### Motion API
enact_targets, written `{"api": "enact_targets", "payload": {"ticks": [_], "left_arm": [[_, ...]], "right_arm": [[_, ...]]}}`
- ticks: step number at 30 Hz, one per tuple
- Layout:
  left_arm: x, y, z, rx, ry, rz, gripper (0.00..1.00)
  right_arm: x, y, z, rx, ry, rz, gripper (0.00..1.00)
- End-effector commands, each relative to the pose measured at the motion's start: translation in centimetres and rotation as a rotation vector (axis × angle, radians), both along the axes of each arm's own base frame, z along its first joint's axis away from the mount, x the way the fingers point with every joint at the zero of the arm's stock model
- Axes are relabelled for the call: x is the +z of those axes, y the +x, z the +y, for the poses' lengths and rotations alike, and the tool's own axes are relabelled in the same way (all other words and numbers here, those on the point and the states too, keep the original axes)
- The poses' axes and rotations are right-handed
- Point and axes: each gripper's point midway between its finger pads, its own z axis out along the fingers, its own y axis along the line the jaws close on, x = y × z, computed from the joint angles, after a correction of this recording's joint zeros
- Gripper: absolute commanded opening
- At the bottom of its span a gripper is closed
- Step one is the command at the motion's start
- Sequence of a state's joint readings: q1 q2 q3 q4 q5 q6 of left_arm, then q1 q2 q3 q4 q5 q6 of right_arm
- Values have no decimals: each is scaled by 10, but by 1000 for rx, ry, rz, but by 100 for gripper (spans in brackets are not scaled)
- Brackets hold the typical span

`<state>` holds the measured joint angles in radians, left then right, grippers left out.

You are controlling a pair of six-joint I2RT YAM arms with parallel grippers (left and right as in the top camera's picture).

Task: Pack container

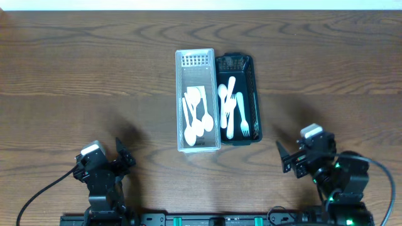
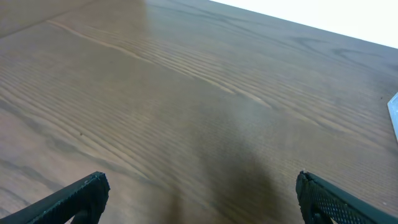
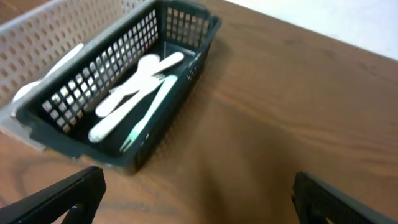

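A white mesh basket (image 1: pixel 182 94) holds several white plastic spoons (image 1: pixel 196 116). Touching its right side, a dark green mesh basket (image 1: pixel 254 94) holds white plastic forks and a spoon (image 1: pixel 231 110). Both stand mid-table. The dark basket (image 3: pixel 81 152) with its cutlery (image 3: pixel 134 84) and the white basket (image 3: pixel 37 43) also show in the right wrist view. My left gripper (image 2: pixel 199 196) is open and empty over bare wood at the front left (image 1: pixel 122 157). My right gripper (image 3: pixel 199 196) is open and empty at the front right (image 1: pixel 287 158), a little short of the dark basket.
The wooden table (image 1: pixel 75 75) spreads wide to either side of the baskets. A corner of the white basket (image 2: pixel 394 112) shows at the right edge of the left wrist view. The table's far edge (image 1: pixel 201 7) meets a white wall.
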<state>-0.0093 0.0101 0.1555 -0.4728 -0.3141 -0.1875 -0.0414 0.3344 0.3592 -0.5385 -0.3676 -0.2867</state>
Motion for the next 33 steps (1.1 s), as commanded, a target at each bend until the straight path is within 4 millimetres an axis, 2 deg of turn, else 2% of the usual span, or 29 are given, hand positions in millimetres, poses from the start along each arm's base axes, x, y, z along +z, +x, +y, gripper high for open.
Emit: {"api": "enact_targets", "payload": {"ticks": [1, 11, 20, 33], "left_arm": [[-8, -1, 2, 17, -7, 12, 98], [-8, -1, 2, 17, -7, 12, 99], [-8, -1, 2, 17, -7, 12, 98], [-8, -1, 2, 17, -7, 12, 98]], "right_arm": [[-15, -5, 3, 1, 21, -8, 99], [-45, -10, 2, -3, 18, -51, 99], [-28, -7, -3, -28, 2, -143, 99], [-28, -7, -3, -28, 3, -142, 99]]}}
